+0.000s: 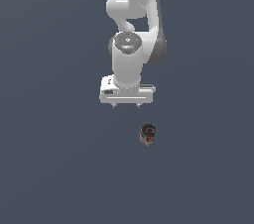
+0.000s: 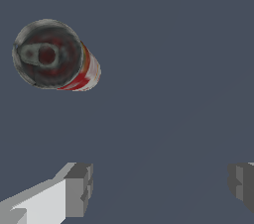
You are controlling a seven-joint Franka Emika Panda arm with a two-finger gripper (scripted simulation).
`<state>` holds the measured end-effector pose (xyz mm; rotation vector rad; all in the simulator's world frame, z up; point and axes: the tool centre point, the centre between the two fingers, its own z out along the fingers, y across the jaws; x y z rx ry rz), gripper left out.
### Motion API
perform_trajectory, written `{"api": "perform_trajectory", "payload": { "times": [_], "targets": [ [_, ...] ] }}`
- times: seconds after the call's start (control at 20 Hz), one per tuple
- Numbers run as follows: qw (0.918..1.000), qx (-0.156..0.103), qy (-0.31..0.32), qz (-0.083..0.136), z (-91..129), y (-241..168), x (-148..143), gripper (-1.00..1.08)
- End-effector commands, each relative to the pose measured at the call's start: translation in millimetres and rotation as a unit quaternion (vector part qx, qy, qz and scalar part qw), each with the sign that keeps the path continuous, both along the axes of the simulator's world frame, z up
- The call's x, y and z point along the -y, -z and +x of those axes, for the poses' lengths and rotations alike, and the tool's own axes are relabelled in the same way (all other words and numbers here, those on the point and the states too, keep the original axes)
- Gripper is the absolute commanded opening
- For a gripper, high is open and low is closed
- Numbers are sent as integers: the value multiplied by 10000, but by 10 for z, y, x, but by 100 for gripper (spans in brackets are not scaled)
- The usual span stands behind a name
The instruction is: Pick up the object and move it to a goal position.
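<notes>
Plain slate floor carries the can (image 1: 148,134) upright (dark top showing); the gripper (image 1: 127,105), jaws spread wide and empty, hovers apart, unaligned for grasping.

Overhead exterior; downward wrist close-up

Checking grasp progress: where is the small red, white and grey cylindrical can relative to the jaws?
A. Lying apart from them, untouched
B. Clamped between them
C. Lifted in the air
A: the small red, white and grey cylindrical can sits apart from the open gripper, nothing between its jaws.
</notes>
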<state>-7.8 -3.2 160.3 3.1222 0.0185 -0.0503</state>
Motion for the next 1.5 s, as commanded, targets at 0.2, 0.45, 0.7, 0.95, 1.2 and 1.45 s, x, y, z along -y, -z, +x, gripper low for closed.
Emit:
{"api": "perform_trajectory", "payload": {
  "times": [0.2, 0.45, 0.7, 0.95, 1.2, 1.45],
  "targets": [
    [10000, -6, -8, -8, 12, 8, -11, 100],
    [10000, 13, 52, -6, 119, 37, -105, 100],
    [9998, 50, 168, 5, 303, 91, -280, 100],
    [9994, 100, 334, 30, 540, 178, -543, 100],
    [9988, 138, 472, 58, 715, 259, -771, 100],
    [9983, 159, 557, 79, 810, 311, -910, 100]
  ]
}}
